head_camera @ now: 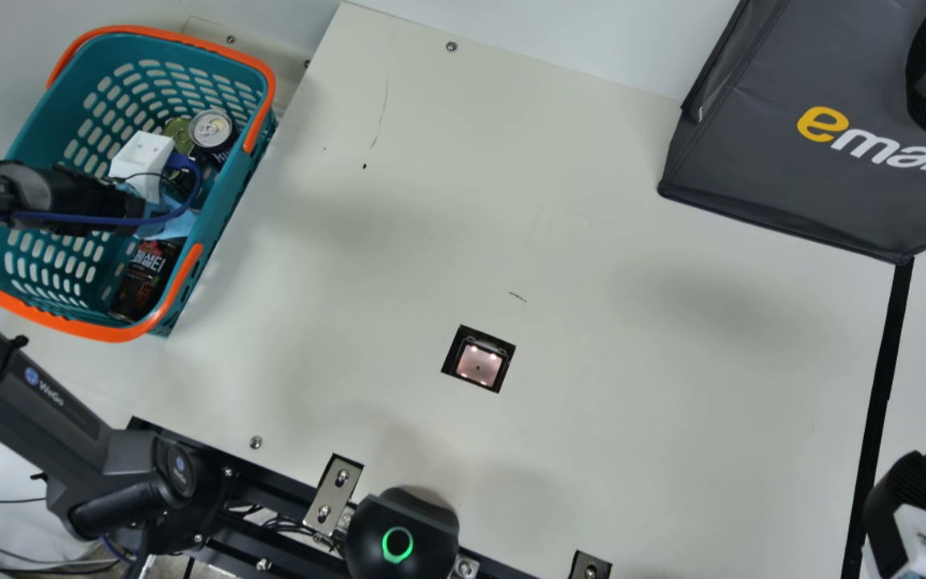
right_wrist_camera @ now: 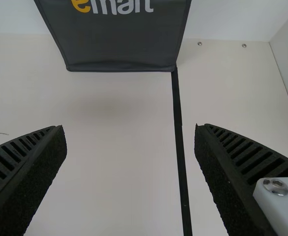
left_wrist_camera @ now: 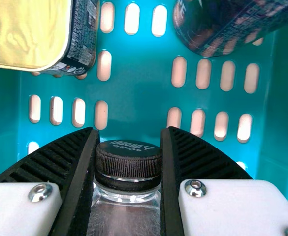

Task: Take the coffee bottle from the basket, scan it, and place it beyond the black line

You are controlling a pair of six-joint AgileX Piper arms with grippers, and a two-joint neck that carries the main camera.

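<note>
Coffee bottle (left_wrist_camera: 125, 216), clamped around its body by the left tool (left_wrist_camera: 129, 132), could swing against the basket (head_camera: 226, 201) if lifted askew.

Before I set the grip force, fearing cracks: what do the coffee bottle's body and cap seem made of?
The coffee bottle's body looks like clear, glossy plastic, possibly glass: see-through, with bright highlights at the shoulder. Its cap seems satin black plastic, finely ribbed.
</note>
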